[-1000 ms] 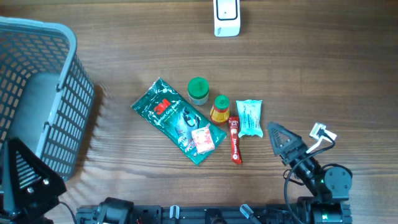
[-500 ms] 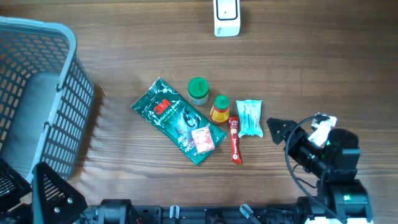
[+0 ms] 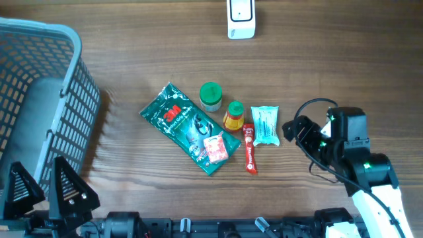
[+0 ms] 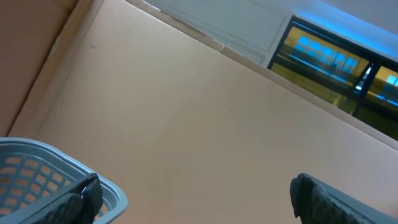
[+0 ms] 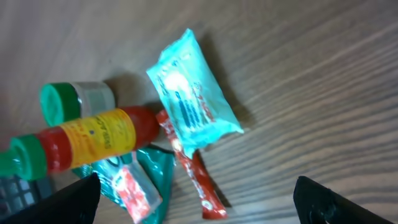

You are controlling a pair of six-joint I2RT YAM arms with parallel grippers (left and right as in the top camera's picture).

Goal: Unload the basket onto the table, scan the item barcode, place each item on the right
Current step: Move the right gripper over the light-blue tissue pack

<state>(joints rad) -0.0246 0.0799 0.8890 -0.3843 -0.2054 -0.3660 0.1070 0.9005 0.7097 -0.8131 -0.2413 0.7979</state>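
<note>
The items lie together mid-table: a green pouch (image 3: pixel 187 127) with a small red-and-white packet (image 3: pixel 215 148) on it, a green-capped jar (image 3: pixel 211 96), a red sauce bottle (image 3: pixel 233 116), a red stick sachet (image 3: pixel 249 149) and a teal packet (image 3: pixel 266 124). At the far edge stands the white scanner (image 3: pixel 240 18). My right gripper (image 3: pixel 291 129) is open just right of the teal packet (image 5: pixel 191 93), its jaws wide apart (image 5: pixel 200 206) above the table, holding nothing. My left gripper (image 3: pixel 45 189) is open at the front left, empty (image 4: pixel 199 200).
A large grey mesh basket (image 3: pixel 63 86) fills the left side; its rim (image 4: pixel 109 193) shows beside the left fingers. The left wrist view otherwise points up at a tan wall. Bare wood lies between the items and the scanner.
The right gripper has turned and come down a little, its open jaws still beside the teal packet. The left gripper has shifted at the front left corner.
</note>
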